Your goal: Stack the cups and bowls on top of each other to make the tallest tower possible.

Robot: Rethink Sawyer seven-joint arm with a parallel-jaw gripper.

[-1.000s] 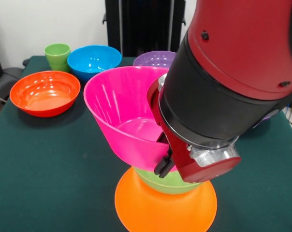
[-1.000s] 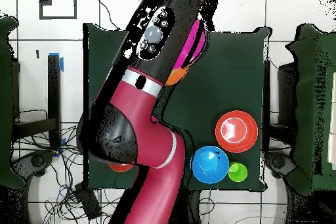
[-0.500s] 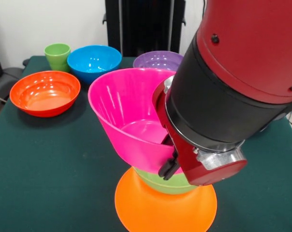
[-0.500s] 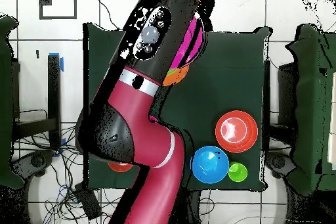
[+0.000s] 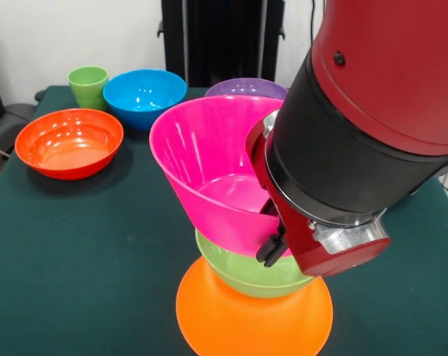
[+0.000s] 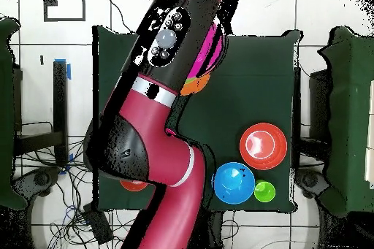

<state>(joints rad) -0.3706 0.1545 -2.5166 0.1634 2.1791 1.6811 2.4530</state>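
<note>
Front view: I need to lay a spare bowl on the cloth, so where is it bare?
Bare cloth lies in front of the red-orange bowl, left of the orange base bowl. It is crowded at the tower, where the gripper holds the pink bowl, and along the far edge by the blue bowl and cup.

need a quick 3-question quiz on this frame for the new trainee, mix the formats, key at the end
1. True or false: the large glossy pink plastic bowl sits level and centred on the tower.
2. What lies directly under the pink bowl? A) the upturned orange plastic bowl B) the green plastic bowl C) the blue plastic bowl
3. Fill in: the small light-green plastic cup stands at the table's far edge beside the ____ bowl.

Key:
1. False: it is tilted and the gripper clamps its rim.
2. B; the green bowl itself rests on the orange one.
3. Blue.
</note>
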